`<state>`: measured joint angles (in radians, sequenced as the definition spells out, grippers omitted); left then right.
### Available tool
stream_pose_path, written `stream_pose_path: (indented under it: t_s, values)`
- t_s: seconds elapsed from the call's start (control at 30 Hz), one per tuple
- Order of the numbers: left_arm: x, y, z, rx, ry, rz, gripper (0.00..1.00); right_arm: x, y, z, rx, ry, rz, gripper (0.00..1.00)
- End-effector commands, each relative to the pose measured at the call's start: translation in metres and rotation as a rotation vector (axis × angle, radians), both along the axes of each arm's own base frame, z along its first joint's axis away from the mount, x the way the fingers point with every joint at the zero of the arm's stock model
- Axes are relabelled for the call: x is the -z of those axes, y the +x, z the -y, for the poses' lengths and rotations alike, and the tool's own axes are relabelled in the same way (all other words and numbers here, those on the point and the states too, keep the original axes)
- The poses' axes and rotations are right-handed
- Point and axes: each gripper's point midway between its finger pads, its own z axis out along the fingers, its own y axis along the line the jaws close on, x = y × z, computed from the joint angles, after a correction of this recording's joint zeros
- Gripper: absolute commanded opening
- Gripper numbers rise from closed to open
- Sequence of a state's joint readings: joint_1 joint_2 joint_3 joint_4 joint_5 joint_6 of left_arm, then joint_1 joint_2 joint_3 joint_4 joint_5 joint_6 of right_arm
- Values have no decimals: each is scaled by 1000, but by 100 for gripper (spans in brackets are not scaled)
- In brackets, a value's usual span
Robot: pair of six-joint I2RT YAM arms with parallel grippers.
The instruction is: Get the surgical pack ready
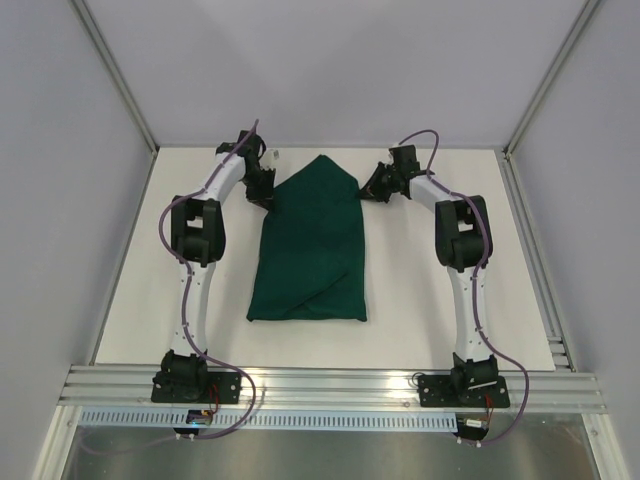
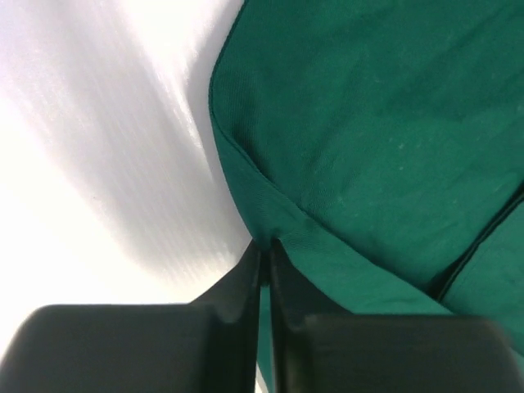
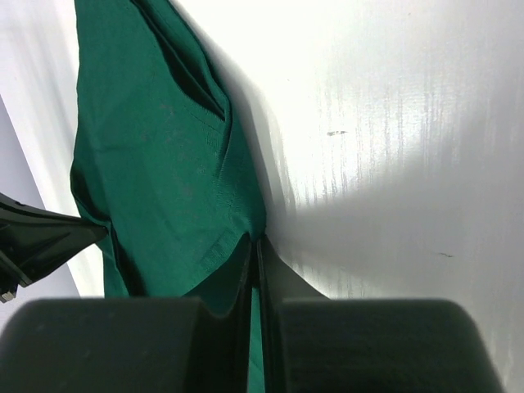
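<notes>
The surgical pack is a dark green cloth bundle [image 1: 310, 250] lying in the middle of the white table, folded to a point at its far end. My left gripper [image 1: 266, 196] is at the bundle's far left edge, shut on a fold of the green cloth [image 2: 344, 147]; its jaws pinch the hem [image 2: 266, 243]. At the far right edge my right gripper [image 1: 372, 188] is likewise shut on the cloth [image 3: 155, 164], the fabric's edge nipped between the tips [image 3: 255, 239]. Whatever lies inside the bundle is hidden.
The white table [image 1: 420, 290] is bounded by grey walls on three sides and an aluminium rail [image 1: 330, 385] at the near edge. The left arm's black fingers [image 3: 41, 241] show at the left of the right wrist view.
</notes>
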<state>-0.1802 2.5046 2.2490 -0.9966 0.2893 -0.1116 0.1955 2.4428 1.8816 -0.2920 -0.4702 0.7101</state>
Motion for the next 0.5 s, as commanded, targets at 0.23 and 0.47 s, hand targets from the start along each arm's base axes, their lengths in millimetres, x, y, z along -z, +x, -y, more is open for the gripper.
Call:
stream_pose_path:
  t_s: [0.23, 0.47]
  values:
    - [-51, 9, 12, 58, -84, 152, 0, -72, -8, -12, -81, 37, 143, 0]
    - [-117, -26, 13, 150, -126, 269, 0, -133, -47, -10, -108, 56, 249, 0]
